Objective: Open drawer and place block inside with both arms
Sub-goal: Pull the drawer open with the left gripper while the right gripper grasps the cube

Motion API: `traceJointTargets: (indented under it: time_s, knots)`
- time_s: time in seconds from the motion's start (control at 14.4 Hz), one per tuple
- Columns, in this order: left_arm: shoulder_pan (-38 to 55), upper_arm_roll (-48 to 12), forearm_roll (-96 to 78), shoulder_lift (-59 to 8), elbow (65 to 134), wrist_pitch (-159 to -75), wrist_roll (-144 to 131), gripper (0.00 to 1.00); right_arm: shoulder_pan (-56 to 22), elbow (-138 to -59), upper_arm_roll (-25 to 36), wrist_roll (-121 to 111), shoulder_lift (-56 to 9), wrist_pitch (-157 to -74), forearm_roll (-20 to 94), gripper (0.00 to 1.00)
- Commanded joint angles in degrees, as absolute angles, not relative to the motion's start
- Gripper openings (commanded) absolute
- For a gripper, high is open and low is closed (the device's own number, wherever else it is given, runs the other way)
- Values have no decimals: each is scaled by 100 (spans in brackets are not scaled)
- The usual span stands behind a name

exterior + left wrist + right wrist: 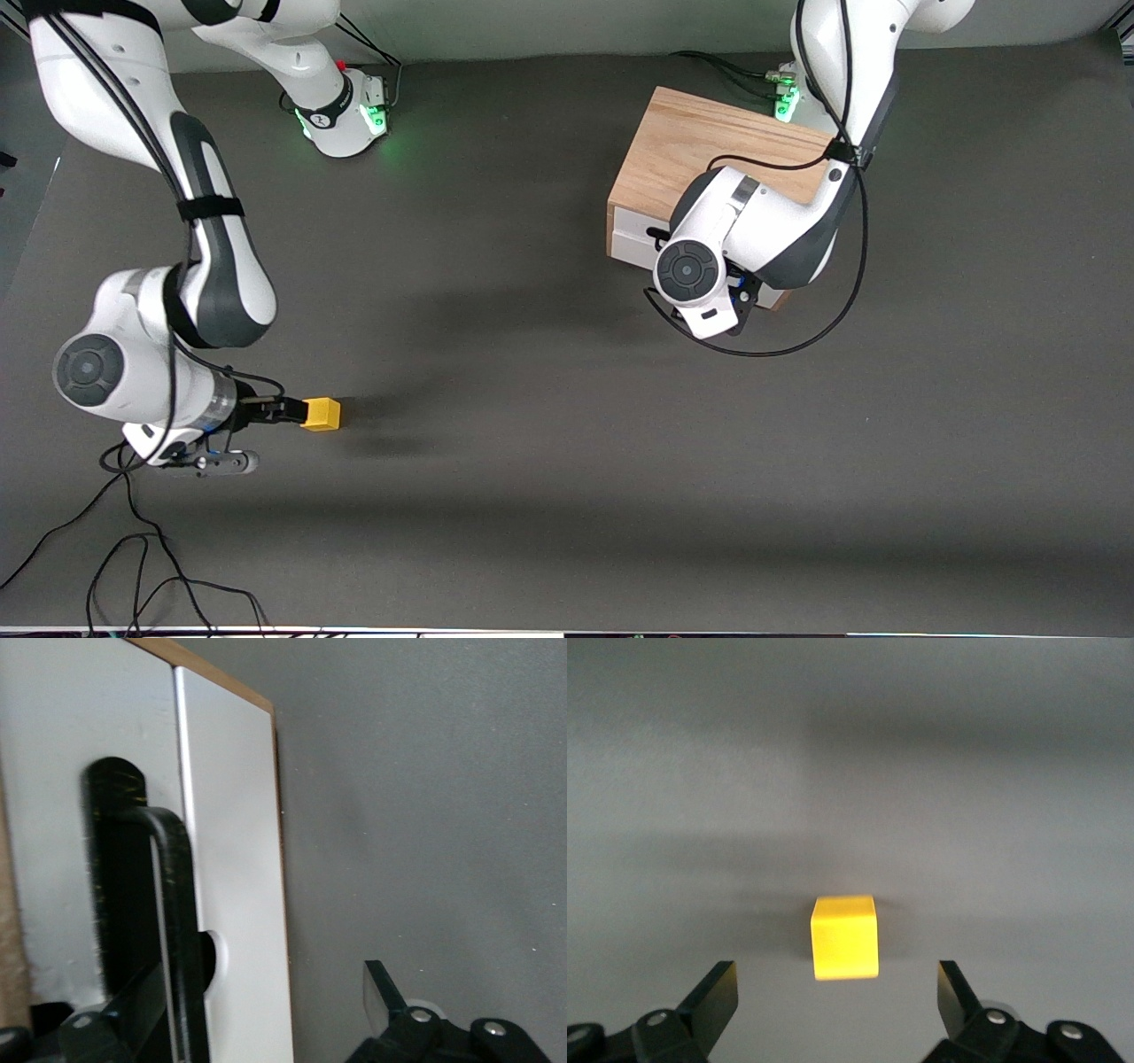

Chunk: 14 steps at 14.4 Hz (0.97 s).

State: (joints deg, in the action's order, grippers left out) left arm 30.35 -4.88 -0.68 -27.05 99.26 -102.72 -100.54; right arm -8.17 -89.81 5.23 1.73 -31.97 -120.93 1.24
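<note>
The oak box [709, 151] stands toward the left arm's end of the table, and its drawer's white front [631, 241] looks shut. In the left wrist view the white front [235, 859] and the black wire handle [173, 904] fill the left half of the frame. My left gripper [261, 1001] is open right at the handle, which lies just inside one fingertip [133, 1010]. In the front view its fingers are hidden under the wrist. The yellow block [321, 414] sits on the mat. My right gripper [285, 410] is open, with the block [844, 937] just ahead of its fingertips, untouched.
Loose black cables [133, 567] lie on the mat near the front edge, under the right arm. The left arm's cable loop [797, 341] hangs in front of the box. The dark grey mat [532, 399] spreads between the block and the box.
</note>
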Motion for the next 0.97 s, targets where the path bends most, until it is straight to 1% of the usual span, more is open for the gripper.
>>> traceJointTargets:
  time_s: [0.0, 0.35, 0.69, 0.9]
  knots:
    - [3067, -457, -97, -2760, 9923, -10555, -10169, 100, -817, -9105, 554, 184, -3392, -12550, 193, 100]
    - [3050, -457, -26, -2838, 9660, -10722, -10151, 100, -853, -9369, 554, 325, -3480, -12621, 202, 100]
    - [3050, -431, 78, -2926, 9475, -11293, -10125, 100, -853, -9922, 554, 378, -3472, -13296, 255, 100]
    - [3050, -431, 149, -3119, 9203, -11469, -10143, 100, -870, -10282, 554, 387, -3463, -13780, 255, 100]
